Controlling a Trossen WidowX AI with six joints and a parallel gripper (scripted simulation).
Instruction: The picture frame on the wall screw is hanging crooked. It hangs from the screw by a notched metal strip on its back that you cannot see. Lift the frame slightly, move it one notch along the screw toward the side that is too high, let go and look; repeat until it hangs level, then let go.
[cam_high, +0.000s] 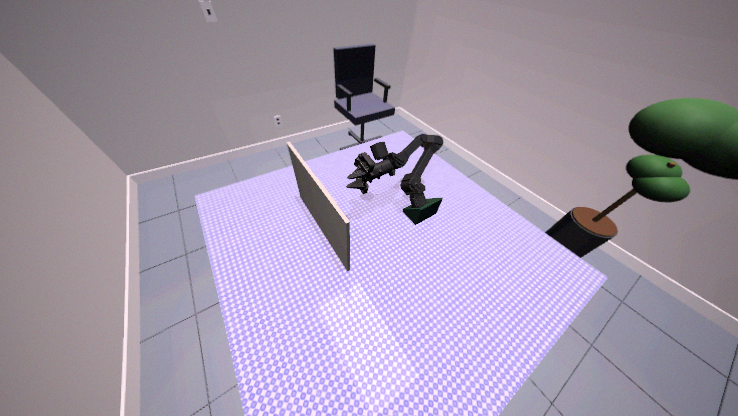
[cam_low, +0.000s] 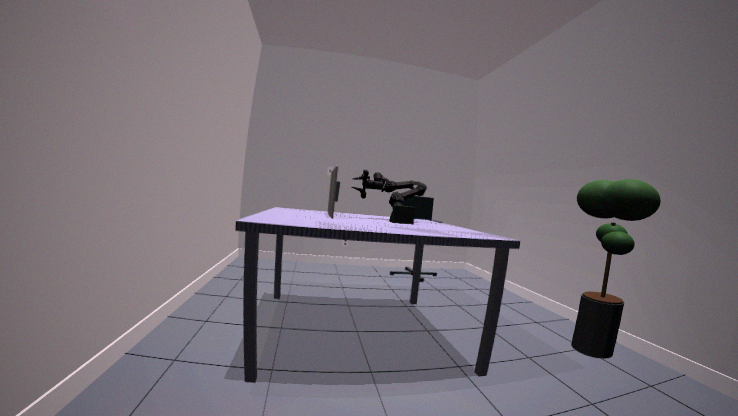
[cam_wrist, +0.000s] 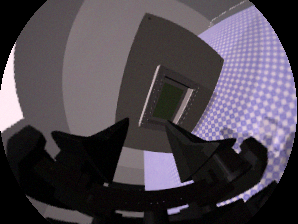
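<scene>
The picture frame (cam_wrist: 169, 98) (cam_low: 336, 190) has a pale border around a dark green picture. It hangs on the upright wall panel (cam_high: 317, 201) (cam_low: 330, 195) (cam_wrist: 176, 43) on the table, on the face towards the arm. In the top view the panel hides the frame. My gripper (cam_high: 358, 182) (cam_low: 357, 186) (cam_wrist: 148, 121) is open and empty. It is level with the frame and a short gap away from it, touching nothing. The wrist view is rolled, so I cannot tell how level the frame hangs. The screw and the notched strip are hidden.
The arm's base (cam_high: 422, 209) (cam_low: 403, 212) stands on the purple checked table top (cam_high: 413, 320) (cam_low: 289, 217). An office chair (cam_high: 359, 93) is behind the table. A potted plant (cam_high: 583, 229) (cam_low: 599, 315) stands on the floor to the right.
</scene>
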